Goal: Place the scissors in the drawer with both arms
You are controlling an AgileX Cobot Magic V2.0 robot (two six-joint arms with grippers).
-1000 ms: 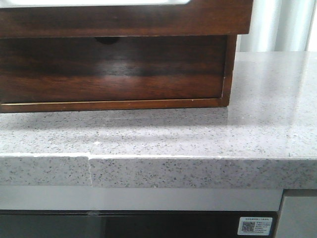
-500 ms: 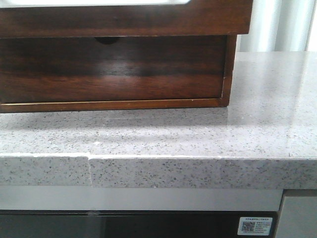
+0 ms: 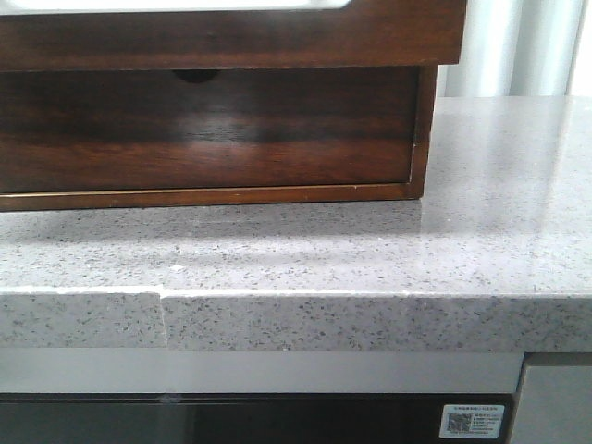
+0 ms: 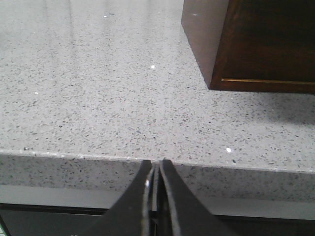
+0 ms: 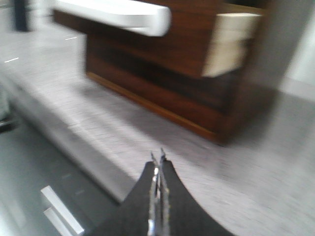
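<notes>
— Well, where do we stand with the task?

— We judge that we are at its start or its end, and we cannot tell which. The left gripper point(image 4: 155, 167) hangs in front of the stone counter point(image 3: 370, 250), at its front edge, with its fingers pressed together on nothing. The right gripper point(image 5: 157, 160) is also pressed together and empty, in front of the counter and aimed at the wooden cabinet point(image 5: 187, 83).

— And the scissors?

— We see them in none of the views. Neither claw pinches them, and no bare stretch of counter shows them.

— The drawer, then?

— The drawer point(image 3: 231, 32) is pulled out; in the front view its dark front overhangs the lower drawer front point(image 3: 203, 129), which sits flush. The right wrist view is blurred, but it shows the pale side wall of the pulled-out drawer.

— What lies inside?

— We cannot tell. From the front only its face and white handle show, and no camera looks down into it.

— So what does the next move call for?

— If the scissors are already inside, one arm should push the drawer shut. If not, we must first find them, and a claw must spread to take the handle.
</notes>
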